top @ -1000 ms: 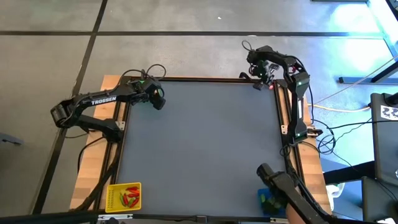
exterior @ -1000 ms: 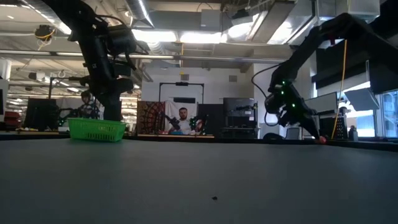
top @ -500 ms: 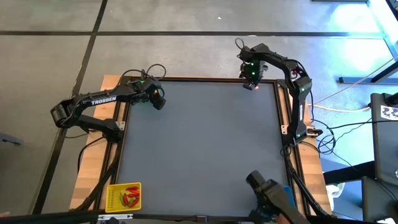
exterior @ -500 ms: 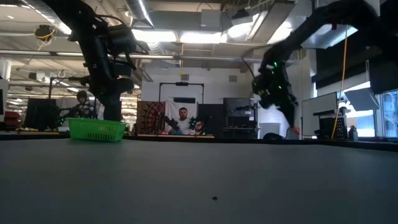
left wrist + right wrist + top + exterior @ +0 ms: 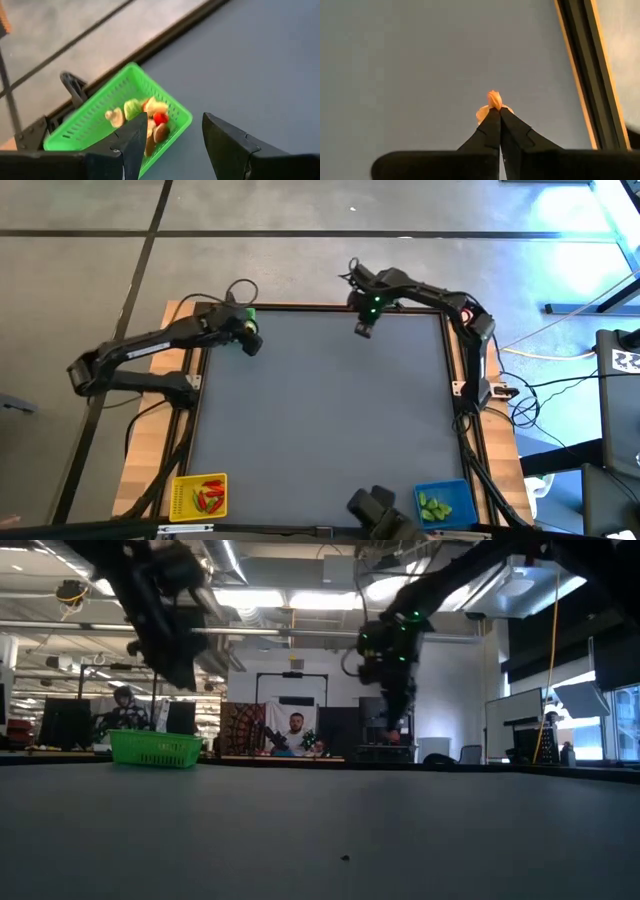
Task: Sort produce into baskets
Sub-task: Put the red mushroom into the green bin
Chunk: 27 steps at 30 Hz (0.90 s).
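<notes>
Pale-orange tiny toy produce piece [image 5: 491, 106] is pinched at the tips of the right gripper [image 5: 362, 329], jaws closed on it, up above the table's far edge, near mid-edge. The bright green mesh plastic basket [image 5: 98, 118] sits at the far-left corner, w/ mixed pieces in it, directly under the left gripper [image 5: 172, 142], jaws apart & empty. So the carry likely runs leftward along the far edge; the left arm is nearer that basket and may crowd it.

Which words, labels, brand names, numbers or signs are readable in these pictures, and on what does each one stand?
None can be read.
White panel at the high view's right edge: dark marks, too blurred to read.
Green basket, left end effector, right end effector and the orange piece it grips: no text visible.
</notes>
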{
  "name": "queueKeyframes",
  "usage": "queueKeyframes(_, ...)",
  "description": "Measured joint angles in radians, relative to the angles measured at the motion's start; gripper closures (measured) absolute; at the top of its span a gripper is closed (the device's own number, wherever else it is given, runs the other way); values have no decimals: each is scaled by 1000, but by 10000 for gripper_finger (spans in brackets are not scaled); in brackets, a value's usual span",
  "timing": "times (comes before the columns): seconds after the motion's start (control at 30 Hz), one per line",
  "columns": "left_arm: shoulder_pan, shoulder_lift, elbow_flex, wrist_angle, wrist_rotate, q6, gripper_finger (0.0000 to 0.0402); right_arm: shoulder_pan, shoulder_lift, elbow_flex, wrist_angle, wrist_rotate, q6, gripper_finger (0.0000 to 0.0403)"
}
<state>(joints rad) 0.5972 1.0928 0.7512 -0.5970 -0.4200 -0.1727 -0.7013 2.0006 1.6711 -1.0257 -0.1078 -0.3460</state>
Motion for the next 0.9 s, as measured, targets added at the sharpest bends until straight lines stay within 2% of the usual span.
queueKeyframes(0.43,-149,-356,1,-50,14,-39,216,167,0,0,477,-88,212,402)
queueKeyframes(0.67,-224,-468,1,-51,41,-30,216,229,32,0,811,-95,393,402)
queueKeyframes(0.9,-258,-516,1,-47,43,-31,216,272,100,-1,1156,-78,530,402)
